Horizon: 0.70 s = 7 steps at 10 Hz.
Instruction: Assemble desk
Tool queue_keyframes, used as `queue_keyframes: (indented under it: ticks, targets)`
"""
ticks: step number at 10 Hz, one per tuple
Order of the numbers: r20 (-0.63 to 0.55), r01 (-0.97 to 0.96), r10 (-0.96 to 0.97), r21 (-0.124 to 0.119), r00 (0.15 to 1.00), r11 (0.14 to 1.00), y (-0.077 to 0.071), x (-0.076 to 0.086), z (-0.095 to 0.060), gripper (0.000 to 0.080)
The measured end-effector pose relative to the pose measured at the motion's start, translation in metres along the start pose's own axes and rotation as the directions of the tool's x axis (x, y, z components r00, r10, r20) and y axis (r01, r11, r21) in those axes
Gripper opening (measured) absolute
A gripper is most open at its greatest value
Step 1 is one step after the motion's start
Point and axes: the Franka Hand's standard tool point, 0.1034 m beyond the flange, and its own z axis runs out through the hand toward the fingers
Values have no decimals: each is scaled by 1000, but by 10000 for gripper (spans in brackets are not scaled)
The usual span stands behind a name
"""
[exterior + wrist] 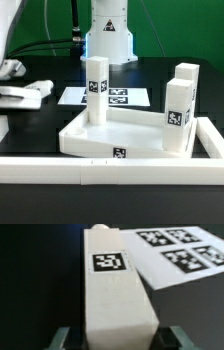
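Wrist view: gripper (pixel 112 334) pointing along a tagged white leg (pixel 113 291), its two fingers (pixel 64 336) clamped against the leg's opposite sides; the marker board (pixel 180 252) lies beyond. Exterior view: tabletop (pixel 120 133) lying on the black table (pixel 40 120) inside the white border rails (pixel 120 172), with three legs (pixel 180 112) standing upright at its corners. The arm's base (pixel 108 35) appears here; the gripper lies at the left edge of this view.

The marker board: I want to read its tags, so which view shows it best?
The wrist view: the marker board lies close, with four tags large and sharp beside the held leg. In the exterior view the marker board is small and partly hidden behind a standing leg.
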Motion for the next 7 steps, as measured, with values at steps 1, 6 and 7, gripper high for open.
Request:
queue_keyframes:
  ticks: [1, 6, 7]
  targets:
    - [-11, -10, 10, -4, 1000, 1000, -10, -11, -12, 288]
    - [-89, -10, 7, -24, 996, 1000, -22, -15, -29, 289]
    - [-87, -6, 4, -25, 996, 1000, -24, -16, -29, 289]
